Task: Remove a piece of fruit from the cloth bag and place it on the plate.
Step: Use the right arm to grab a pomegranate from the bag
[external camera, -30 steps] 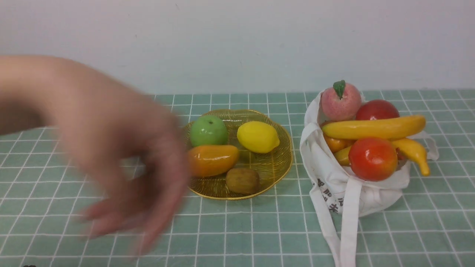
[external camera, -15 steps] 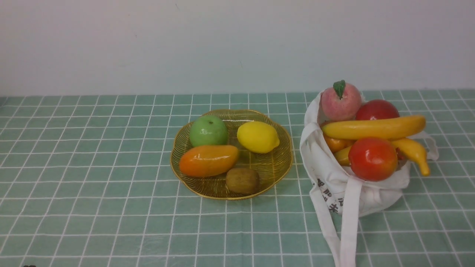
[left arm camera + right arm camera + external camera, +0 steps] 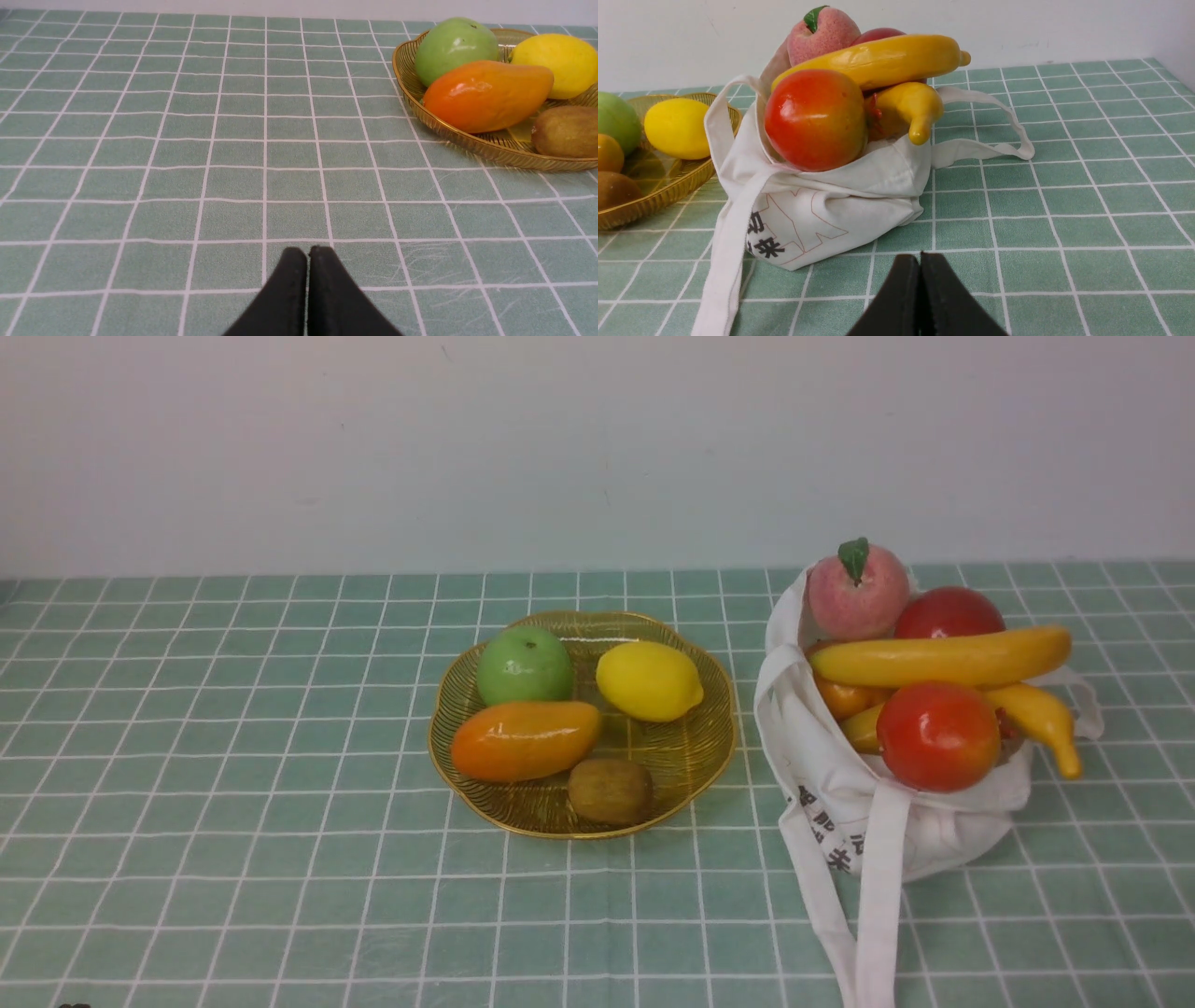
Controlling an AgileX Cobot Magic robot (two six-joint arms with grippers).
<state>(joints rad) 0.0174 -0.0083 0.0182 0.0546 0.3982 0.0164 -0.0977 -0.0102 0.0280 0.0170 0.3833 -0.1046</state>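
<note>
The glossy red-orange piece of fruit [image 3: 937, 735] [image 3: 815, 120] sits at the front of the open white cloth bag [image 3: 887, 817] [image 3: 822, 210], which stands at the right of the table. The amber plate [image 3: 695, 756] [image 3: 472, 144] [image 3: 668, 186] lies left of the bag. Neither arm shows in the front view. My left gripper [image 3: 308, 252] is shut and empty over bare cloth, well short of the plate. My right gripper [image 3: 920, 257] is shut and empty, just in front of the bag.
On the plate lie a green apple [image 3: 525, 665], a lemon [image 3: 649, 680], an orange mango [image 3: 523, 739] and a kiwi [image 3: 611, 791]. The bag also holds a pink peach [image 3: 857, 592], a darker red fruit [image 3: 949, 612] and two bananas [image 3: 938, 656]. Long straps [image 3: 878, 905] trail forward.
A person's hand that blurred across the left of the front view a second ago has gone. The fruit, bag and plate have not moved.
</note>
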